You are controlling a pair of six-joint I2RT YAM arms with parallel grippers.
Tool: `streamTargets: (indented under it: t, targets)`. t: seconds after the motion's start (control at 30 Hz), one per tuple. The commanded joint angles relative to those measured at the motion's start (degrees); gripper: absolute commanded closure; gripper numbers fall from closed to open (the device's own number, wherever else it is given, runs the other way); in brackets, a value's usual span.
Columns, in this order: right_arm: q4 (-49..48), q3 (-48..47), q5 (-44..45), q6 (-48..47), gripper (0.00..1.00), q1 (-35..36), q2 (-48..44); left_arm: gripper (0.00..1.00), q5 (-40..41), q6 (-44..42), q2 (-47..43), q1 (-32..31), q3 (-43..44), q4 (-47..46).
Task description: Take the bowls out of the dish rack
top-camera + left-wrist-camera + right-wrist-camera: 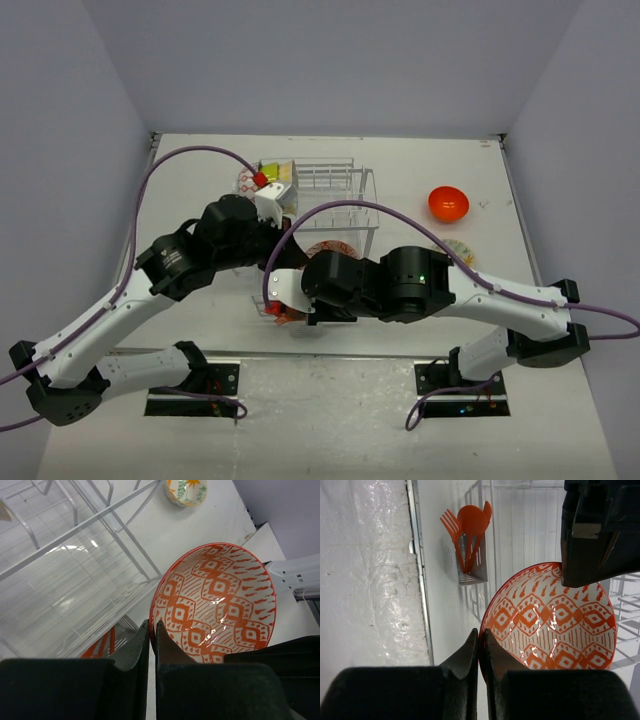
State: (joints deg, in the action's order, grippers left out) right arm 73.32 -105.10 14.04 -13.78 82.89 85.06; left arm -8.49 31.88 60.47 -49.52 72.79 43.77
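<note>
top view: two arms over table (430,160). left arm (120,300) reaches to one dish rack (335,190), right arm (500,295) bends across in front of it. one plain orange bowl (448,203) on table right of rack, one floral bowl (458,250) half under right arm.

left wrist: left gripper (152,630) pinched tight on rim of one red-patterned bowl (215,595), bowl tilted just beside rack.

right wrist: right gripper (481,637) clamped on same bowl's rim, left gripper at far rim. three orange utensils (470,522) in one holder (470,570) on rack front.
</note>
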Motion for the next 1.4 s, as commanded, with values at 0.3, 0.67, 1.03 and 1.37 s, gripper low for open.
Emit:
streamTargets:
  t: [0.3, 0.67, 1.03, 1.37]
  targets:
    - [-11.4, 8.3, 7.2, -1.9, 0.96, -0.2, -6.7, 1.00, 5.8, -0.5, -8.4, -0.5, -4.9, -8.4]
    - [-20.8, 17.3, 6.0, -5.1, 1.00, -2.5, -10.4, 1.00, 7.8, 0.9, -9.7, -0.5, -9.5, -10.2]
    - [-28.7, 23.7, 5.3, -6.5, 1.00, -5.6, -15.8, 1.00, 10.6, 0.5, -9.6, -0.5, -9.5, -9.9]
    - [-27.9, 24.6, 4.0, -6.8, 1.00, -6.7, -16.9, 0.59, 8.8, 2.2, -9.7, -0.5, -4.0, -9.0]
